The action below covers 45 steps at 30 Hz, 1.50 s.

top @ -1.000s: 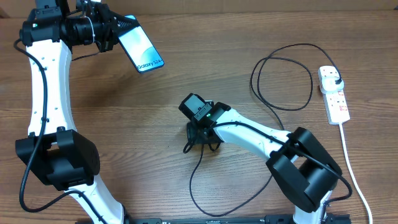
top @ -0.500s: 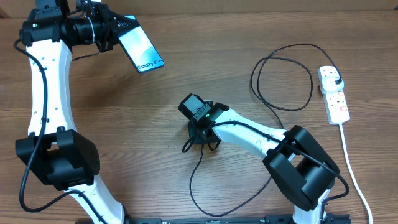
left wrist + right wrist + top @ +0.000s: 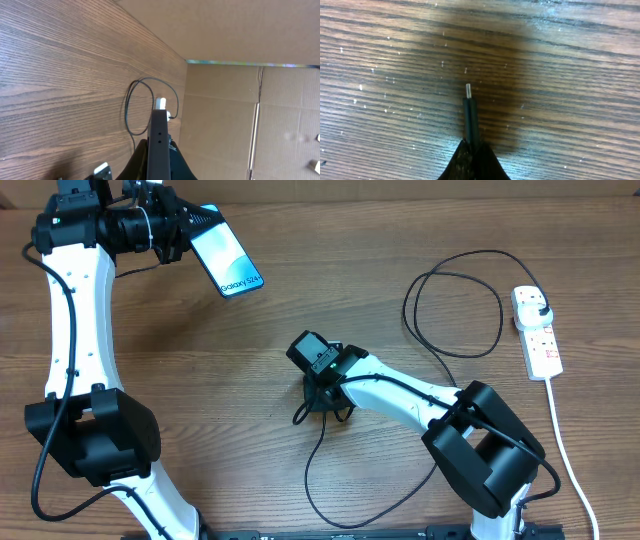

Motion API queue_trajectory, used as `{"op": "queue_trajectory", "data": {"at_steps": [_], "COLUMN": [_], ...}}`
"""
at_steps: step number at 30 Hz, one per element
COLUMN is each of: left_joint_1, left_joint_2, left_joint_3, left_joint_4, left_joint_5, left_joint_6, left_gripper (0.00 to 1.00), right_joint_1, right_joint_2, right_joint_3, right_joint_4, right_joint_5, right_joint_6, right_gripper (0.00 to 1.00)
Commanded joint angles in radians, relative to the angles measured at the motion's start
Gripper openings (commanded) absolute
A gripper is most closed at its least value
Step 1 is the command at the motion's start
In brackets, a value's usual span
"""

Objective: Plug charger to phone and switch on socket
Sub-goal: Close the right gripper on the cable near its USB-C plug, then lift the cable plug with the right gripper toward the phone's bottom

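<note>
**Right gripper** (image 3: 470, 146): the jaws are closed on the connector end of the charger (image 3: 470, 117). A short length of black lead and the small metal tip stick out past the fingertips, just above the table (image 3: 300, 300). This grip point lies well apart from the socket (image 3: 535, 335), toward the table's middle.

**Left gripper** (image 3: 183, 232): clamped on one end of the phone (image 3: 228, 260). The phone is held off the table with its screen lit, at the corner farthest from the socket.

**Charger position:** the white plug sits in the end of the socket. From there the cable loops near the socket and trails across to the right gripper.

**Handling:**
- The cable is judged light and limp. It will not hold a direction, so hold it close behind the connector, as it is held here.
- The tip is small and likely easy to bend. Keep it straight on the way into the port.
- The phone is rigid, smooth-edged and probably slippery. Grip it across its flat faces, clear of the charging port.

**Change from one second earlier:** the right jaws stood apart around the lead and have closed on it. The right arm has shifted slightly. The phone, left arm and socket are unchanged.
</note>
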Motion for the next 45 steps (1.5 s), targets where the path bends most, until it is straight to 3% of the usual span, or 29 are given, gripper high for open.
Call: {"op": "queue_trajectory", "data": {"at_steps": [1, 6, 9, 15, 22, 30, 37, 45], "left_joint_1": [0.006, 0.006, 0.006, 0.005, 0.005, 0.005, 0.004, -0.026], "left_joint_2": [0.0, 0.0, 0.0, 0.0, 0.0, 0.0, 0.0, 0.0], "left_joint_3": [0.005, 0.005, 0.006, 0.006, 0.006, 0.006, 0.006, 0.006], "left_joint_4": [0.006, 0.042, 0.125, 0.267, 0.481, 0.809, 0.832, 0.83], "left_joint_5": [0.051, 0.126, 0.189, 0.237, 0.265, 0.283, 0.256, 0.263], "left_joint_6": [0.019, 0.019, -0.007, -0.128, -0.284, -0.538, -0.595, -0.566], "left_gripper": [0.04, 0.04, 0.04, 0.04, 0.05, 0.05, 0.04, 0.04], "right_joint_1": [-0.042, -0.137, -0.22, -0.321, -0.345, -0.345, -0.345, -0.346], "right_joint_2": [0.019, -0.022, -0.065, -0.084, -0.084, -0.084, -0.084, -0.084], "right_joint_3": [0.027, 0.064, 0.07, 0.07, 0.07, 0.07, 0.07, 0.07], "right_joint_4": [-0.002, 0.001, 0.08, 0.358, 0.645, 1.176, 1.6, 1.644], "right_joint_5": [-0.079, -0.294, -0.563, -1.032, -1.23, -1.316, -1.309, -1.263], "right_joint_6": [0.002, -0.032, -0.033, -0.045, 0.106, 0.5, 0.784, 0.816], "right_gripper": [0.04, 0.04, 0.04, 0.04, 0.04, 0.04, 0.04, 0.04]}}
